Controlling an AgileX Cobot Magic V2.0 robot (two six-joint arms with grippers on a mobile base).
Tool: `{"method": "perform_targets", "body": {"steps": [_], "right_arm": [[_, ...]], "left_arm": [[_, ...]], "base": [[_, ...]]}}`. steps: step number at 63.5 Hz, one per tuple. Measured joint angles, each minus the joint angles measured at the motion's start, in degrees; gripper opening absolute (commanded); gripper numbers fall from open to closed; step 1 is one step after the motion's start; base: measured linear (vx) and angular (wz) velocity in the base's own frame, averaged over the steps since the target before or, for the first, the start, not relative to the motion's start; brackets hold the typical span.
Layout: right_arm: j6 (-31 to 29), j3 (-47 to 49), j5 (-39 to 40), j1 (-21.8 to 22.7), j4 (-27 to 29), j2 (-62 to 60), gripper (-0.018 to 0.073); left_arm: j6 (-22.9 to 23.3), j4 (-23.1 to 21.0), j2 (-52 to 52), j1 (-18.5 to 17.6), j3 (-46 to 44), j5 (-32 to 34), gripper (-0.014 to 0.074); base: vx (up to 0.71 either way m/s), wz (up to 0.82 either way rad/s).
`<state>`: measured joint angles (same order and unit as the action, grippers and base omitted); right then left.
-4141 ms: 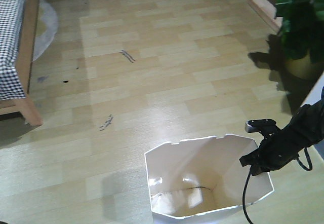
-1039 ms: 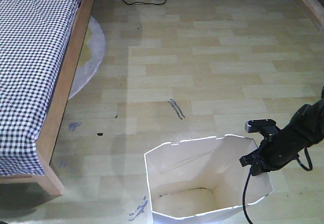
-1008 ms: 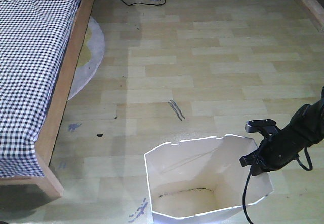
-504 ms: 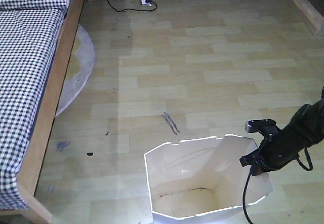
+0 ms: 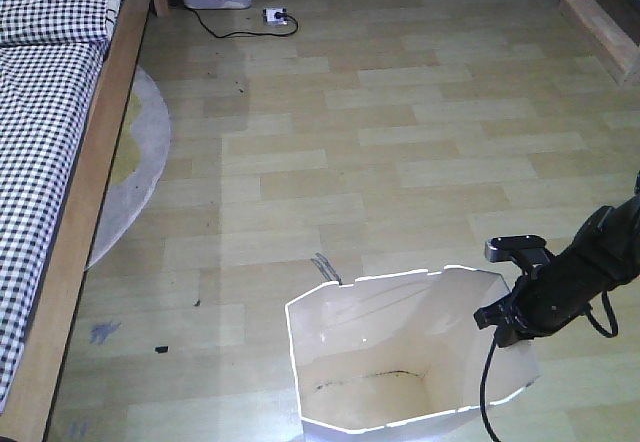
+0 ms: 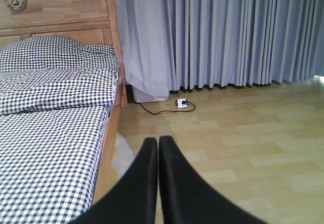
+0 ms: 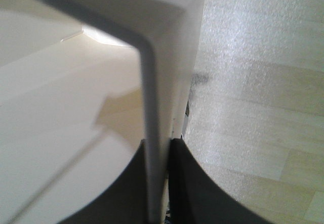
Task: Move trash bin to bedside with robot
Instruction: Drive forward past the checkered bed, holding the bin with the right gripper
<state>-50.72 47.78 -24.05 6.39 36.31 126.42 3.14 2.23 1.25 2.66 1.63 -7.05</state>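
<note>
One bin [image 5: 365, 347], one bed [image 5: 40, 142], two pincers. Bin white, cream inside, cut corners, notched rim; held above floor [image 5: 400, 142], well apart from bed. Right pincer [image 7: 158, 145] pinches bin wall. Left pincer [image 6: 158, 142] pressed together, empty.

The left claw [image 6: 157, 143] points level and forward, its two black fingers pressed flat together. The right arm [image 5: 595, 257] reaches in from the right and bends down at the wrist. The right claw [image 5: 503, 324] pinches the trash bin [image 5: 340, 342] wall, one finger on each side.
</note>
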Motion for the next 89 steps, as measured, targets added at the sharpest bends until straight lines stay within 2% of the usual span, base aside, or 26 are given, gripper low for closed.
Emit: {"method": "perform_targets", "body": {"steps": [89], "right_arm": [[0.0,0.0,0.0,0.0,0.0,0.0,-0.0006]], "left_arm": [[0.0,0.0,0.0,0.0,0.0,0.0,-0.0006]], "base": [[0.25,0.04]]}}
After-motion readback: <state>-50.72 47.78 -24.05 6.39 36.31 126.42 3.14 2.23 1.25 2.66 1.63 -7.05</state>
